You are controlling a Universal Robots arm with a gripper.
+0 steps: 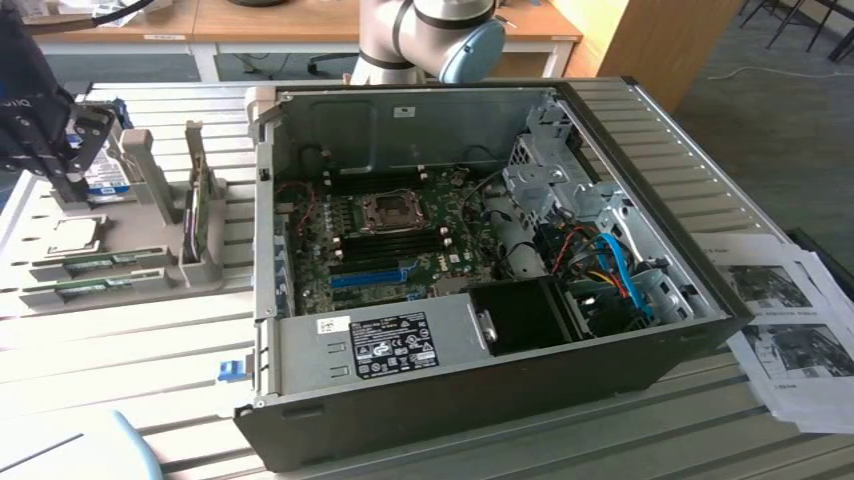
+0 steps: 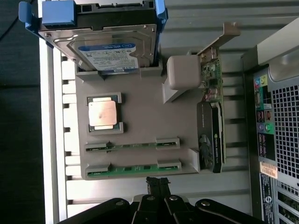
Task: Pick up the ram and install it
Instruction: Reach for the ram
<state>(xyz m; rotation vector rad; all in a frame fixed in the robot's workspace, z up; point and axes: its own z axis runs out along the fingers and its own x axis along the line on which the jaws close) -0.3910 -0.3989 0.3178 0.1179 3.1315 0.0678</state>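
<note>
Wrist view: the claw [image 2: 158, 183] is pinched shut and empty, its body cut off at the frame edge, tips near the ram [image 2: 133, 169]. Ram and a second stick [image 2: 132, 145] lie in grooves of the gray tray [image 2: 140, 121], beside a CPU [image 2: 103, 113], drive [image 2: 110, 51] and card [image 2: 212, 116]. Exterior view's right: the open case [image 1: 641, 370], board slots hard to make out.

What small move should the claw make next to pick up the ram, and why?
Probably open the claw. Its jaws are shut, so they could not straddle a stick. It hovers just off the nearer ram, which lies untouched in the gray tray.
</note>
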